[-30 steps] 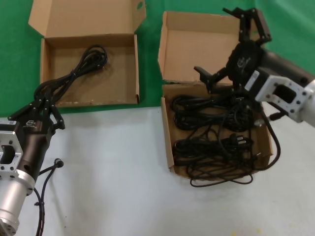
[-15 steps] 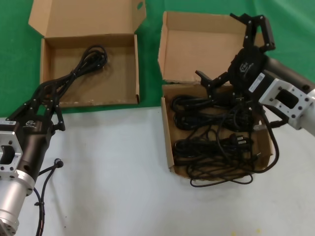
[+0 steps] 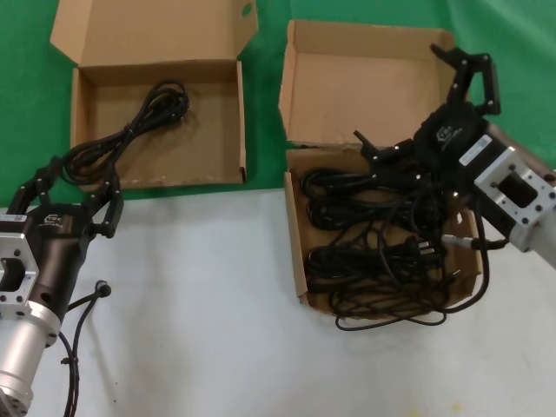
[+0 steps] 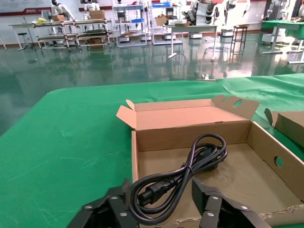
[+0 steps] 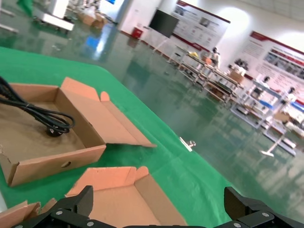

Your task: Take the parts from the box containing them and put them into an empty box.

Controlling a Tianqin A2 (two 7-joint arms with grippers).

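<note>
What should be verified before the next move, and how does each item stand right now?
1. Left end effector open: ok.
2. Cord fully inside the wide box: cannot tell; its plug end lies right at the front wall, between the fingers.
3. Right end effector open above the narrow box: ok.
4. Cords available in the narrow box: ok, several.
5. One cord separable from the tangle: cannot tell.

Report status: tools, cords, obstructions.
Left tool open at the wide box, one power cord inside. Right tool open above the cord pile in the narrow box. Nothing blocking.
</note>
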